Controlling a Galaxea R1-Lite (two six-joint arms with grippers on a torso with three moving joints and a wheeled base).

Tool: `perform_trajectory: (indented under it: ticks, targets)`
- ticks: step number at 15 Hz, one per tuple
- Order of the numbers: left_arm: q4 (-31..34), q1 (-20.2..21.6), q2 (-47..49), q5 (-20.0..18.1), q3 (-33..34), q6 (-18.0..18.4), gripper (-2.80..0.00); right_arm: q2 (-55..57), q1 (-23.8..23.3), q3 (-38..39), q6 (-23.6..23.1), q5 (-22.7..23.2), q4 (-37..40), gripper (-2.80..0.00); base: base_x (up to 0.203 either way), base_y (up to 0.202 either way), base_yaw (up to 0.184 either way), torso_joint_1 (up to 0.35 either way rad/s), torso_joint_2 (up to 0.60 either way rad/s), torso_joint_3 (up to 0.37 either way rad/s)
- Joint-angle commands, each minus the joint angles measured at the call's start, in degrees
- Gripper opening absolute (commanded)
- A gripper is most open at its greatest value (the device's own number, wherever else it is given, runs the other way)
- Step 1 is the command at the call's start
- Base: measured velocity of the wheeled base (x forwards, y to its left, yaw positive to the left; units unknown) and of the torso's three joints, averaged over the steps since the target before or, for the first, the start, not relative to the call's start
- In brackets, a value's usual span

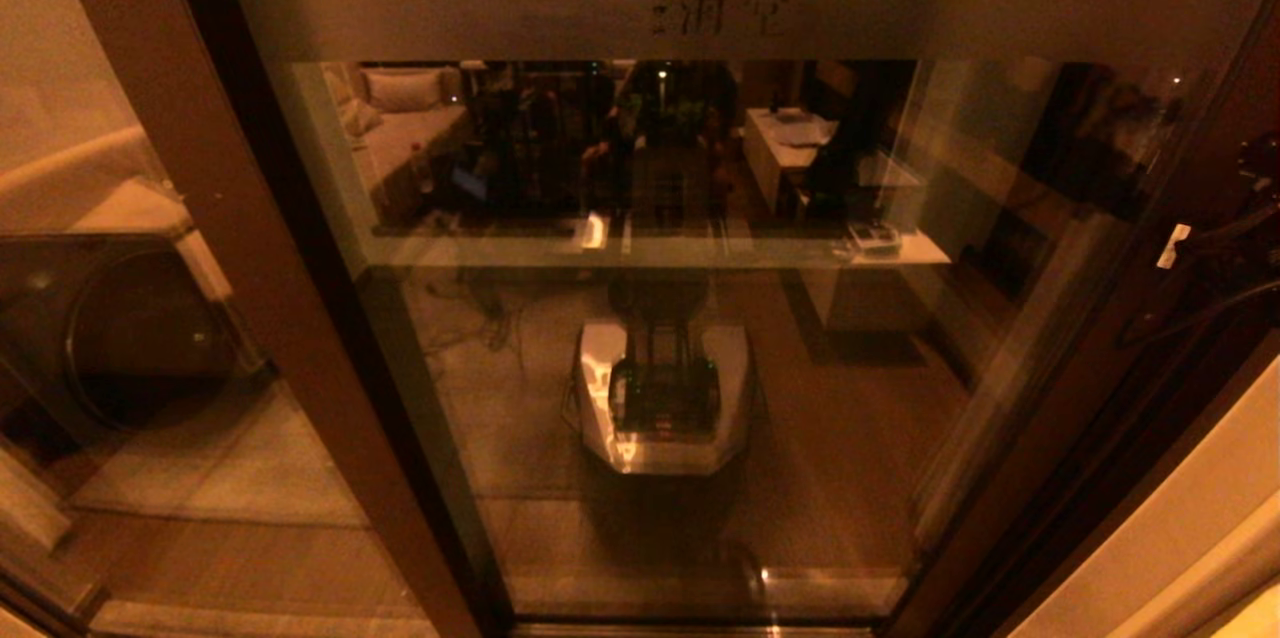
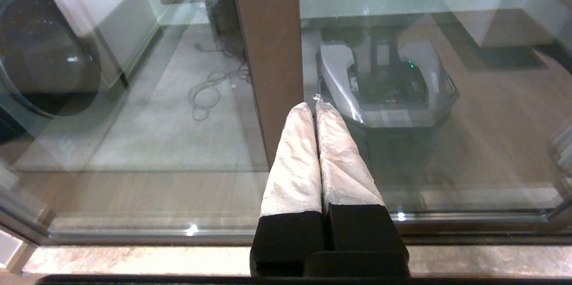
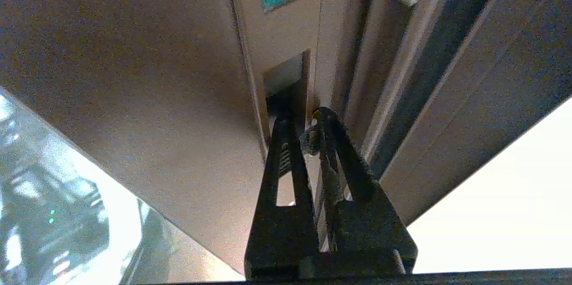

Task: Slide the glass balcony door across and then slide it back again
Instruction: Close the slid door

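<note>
Reflected room light filled the glass balcony door [image 1: 660,338] directly before us. We set the right gripper [image 3: 301,126], fingers nearly together and holding nothing, at its slot handle [image 3: 286,81] for lateral leverage; the left gripper [image 2: 315,106] idled closed, empty.

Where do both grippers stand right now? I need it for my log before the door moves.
Left gripper: closed, holding nothing, in front of the glass balcony door.
Right gripper: closed, tips at the slot handle.
</note>
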Motion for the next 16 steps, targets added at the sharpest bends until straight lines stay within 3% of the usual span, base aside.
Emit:
perform_trajectory:
  ticks: [1,8,16]
  targets:
    - [0.0,0.0,0.0,0.0,0.0,0.0,-2.80,0.9,-0.8,-0.7,0.0,-0.1,-0.3,-2.80,0.000,0.000,0.000,0.000,0.00,0.000]
    - [0.0,0.0,0.0,0.0,0.0,0.0,-2.80,2.5,-3.3,-3.0,-0.1,0.0,-0.3,-2.80,0.000,0.000,0.000,0.000,0.00,0.000]
    - [0.0,0.0,0.0,0.0,0.0,-0.1,-2.80,-5.3,-2.1,3.7,-0.3,0.3,-0.3,-2.80,0.000,0.000,0.000,0.000,0.00,0.000]
